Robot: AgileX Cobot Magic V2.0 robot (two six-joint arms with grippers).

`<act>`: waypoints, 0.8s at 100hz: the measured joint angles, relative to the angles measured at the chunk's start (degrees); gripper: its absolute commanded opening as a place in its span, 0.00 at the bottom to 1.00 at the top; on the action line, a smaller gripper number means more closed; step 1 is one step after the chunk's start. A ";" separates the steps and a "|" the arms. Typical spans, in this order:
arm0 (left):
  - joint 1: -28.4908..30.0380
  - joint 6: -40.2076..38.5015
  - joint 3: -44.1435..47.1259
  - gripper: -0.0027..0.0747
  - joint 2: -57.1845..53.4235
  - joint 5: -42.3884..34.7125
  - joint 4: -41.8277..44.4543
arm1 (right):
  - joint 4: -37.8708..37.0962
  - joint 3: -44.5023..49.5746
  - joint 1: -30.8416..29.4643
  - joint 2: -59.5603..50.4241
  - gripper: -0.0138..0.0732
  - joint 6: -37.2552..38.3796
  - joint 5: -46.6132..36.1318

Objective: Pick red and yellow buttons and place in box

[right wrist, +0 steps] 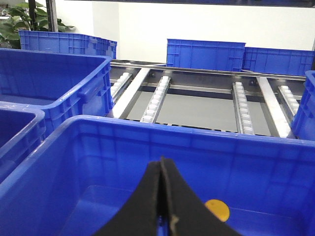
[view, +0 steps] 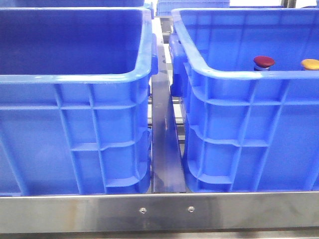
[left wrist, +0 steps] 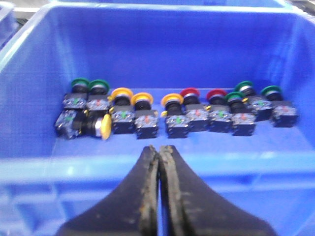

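Two blue crates stand side by side. The right one, the box (view: 239, 74), holds a dark red button (view: 263, 61) and a yellow button (view: 310, 64) near its back wall. My right gripper (right wrist: 162, 160) hovers shut and empty over this box (right wrist: 172, 130), with a yellow cap (right wrist: 217, 210) showing beside the fingers. My left gripper (left wrist: 160, 147) is shut and empty at the near rim of the left crate (left wrist: 162, 54). On that crate's floor stands a row of several yellow buttons (left wrist: 121, 93), red buttons (left wrist: 189, 92) and green buttons (left wrist: 79, 83). Neither gripper shows in the front view.
A steel rail (view: 164, 149) runs between the left crate (view: 75, 77) and the box, and a steel bar (view: 159, 211) crosses the front. Beyond the box lie a roller conveyor (right wrist: 157, 96) and more blue crates (right wrist: 204, 54).
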 measured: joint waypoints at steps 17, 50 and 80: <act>1.60 0.00 5.82 0.01 -1.40 -3.37 0.00 | 0.00 0.00 0.00 0.00 0.08 0.00 0.13; 1.81 0.00 8.79 0.01 -1.40 -15.13 0.07 | 0.00 0.00 0.00 0.00 0.08 0.00 0.13; 1.81 0.00 8.79 0.01 -1.40 -18.36 0.21 | 0.00 0.00 0.00 0.00 0.08 0.00 0.13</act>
